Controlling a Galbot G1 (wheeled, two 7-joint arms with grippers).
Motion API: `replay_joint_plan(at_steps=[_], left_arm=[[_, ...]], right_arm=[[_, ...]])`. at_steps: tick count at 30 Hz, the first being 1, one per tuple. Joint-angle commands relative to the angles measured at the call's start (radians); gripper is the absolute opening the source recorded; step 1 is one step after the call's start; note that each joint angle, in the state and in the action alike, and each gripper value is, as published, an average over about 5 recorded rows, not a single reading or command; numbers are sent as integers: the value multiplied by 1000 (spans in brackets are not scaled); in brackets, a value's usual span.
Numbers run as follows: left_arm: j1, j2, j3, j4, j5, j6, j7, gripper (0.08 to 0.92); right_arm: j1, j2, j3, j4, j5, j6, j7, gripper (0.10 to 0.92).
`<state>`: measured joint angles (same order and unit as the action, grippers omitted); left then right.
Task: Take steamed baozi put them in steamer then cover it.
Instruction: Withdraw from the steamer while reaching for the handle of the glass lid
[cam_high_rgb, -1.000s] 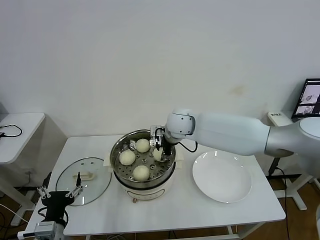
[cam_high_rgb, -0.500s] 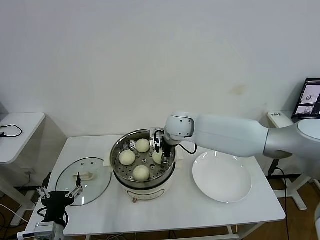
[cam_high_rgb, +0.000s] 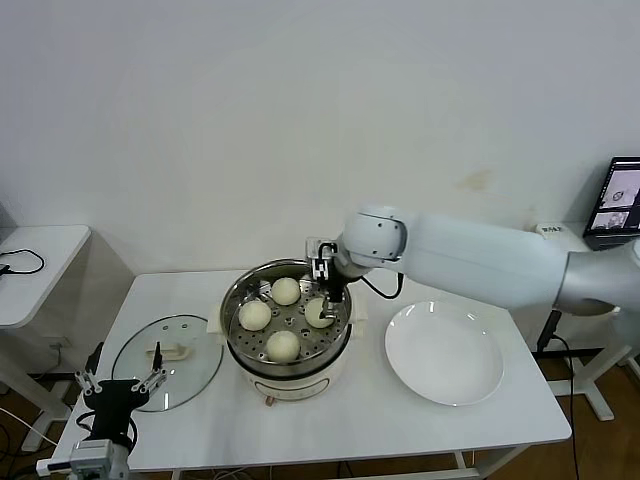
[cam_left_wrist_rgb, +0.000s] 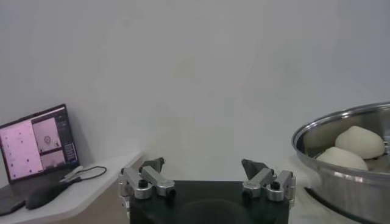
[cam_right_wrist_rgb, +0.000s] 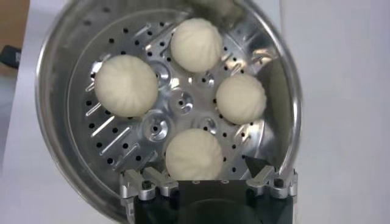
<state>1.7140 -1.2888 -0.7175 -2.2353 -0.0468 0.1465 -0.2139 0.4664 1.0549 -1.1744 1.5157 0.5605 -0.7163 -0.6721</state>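
The steel steamer (cam_high_rgb: 232, 308) stands mid-table with several cream-white baozi on its perforated tray: one at the back (cam_high_rgb: 286, 290), one at the left (cam_high_rgb: 254, 314), one at the front (cam_high_rgb: 283, 345), one at the right (cam_high_rgb: 318, 312). My right gripper (cam_high_rgb: 328, 283) hovers open and empty just above the right-hand baozi. In the right wrist view the gripper (cam_right_wrist_rgb: 207, 176) is open above the nearest baozi (cam_right_wrist_rgb: 194, 154). The glass cover (cam_high_rgb: 167, 361) lies flat on the table left of the steamer. My left gripper (cam_high_rgb: 119, 387) is open and parked at the front left.
An empty flat white plate (cam_high_rgb: 444, 352) lies right of the steamer. A small side table (cam_high_rgb: 30, 255) stands at the left, a screen (cam_high_rgb: 622, 195) at the far right. The left wrist view shows the steamer's rim (cam_left_wrist_rgb: 341, 119) and a laptop (cam_left_wrist_rgb: 35, 141).
My right gripper has let go of the right-hand baozi, which now rests on the tray, and has risen slightly to just above it.
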Motion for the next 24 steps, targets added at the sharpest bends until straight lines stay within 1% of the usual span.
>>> replay_joint_plan(at_steps=[1,4,8,12,14,17,21,24], left_arm=[[-7,1,2,7,1,-1,4,823],[-12,0,2,12,2,-7,5,823],[-16,0,0,26,7,-22,8,823],[-20,1,0,40,13,-36,10,823],[-24,1,0,50,15,-42,9,823],[-30,4,3,67,29,-49,9,823],[-44,13,6,104,85,-66,12,823],[-59,24,7,149,172,-88,14,823]], right_arm=[[-139,-248,177,238,75,87,321,823],[-291,-337,320,282,55,167,415,823],[-620,-439,632,342,21,297,533,823],[-1002,-453,1020,395,-49,414,587,823],[-1201,-416,1230,417,-99,467,584,823],[-1460,-319,1507,439,-154,544,560,823],[-1682,-166,1777,437,-175,646,508,823],[-1789,-60,1903,419,-180,723,474,823]])
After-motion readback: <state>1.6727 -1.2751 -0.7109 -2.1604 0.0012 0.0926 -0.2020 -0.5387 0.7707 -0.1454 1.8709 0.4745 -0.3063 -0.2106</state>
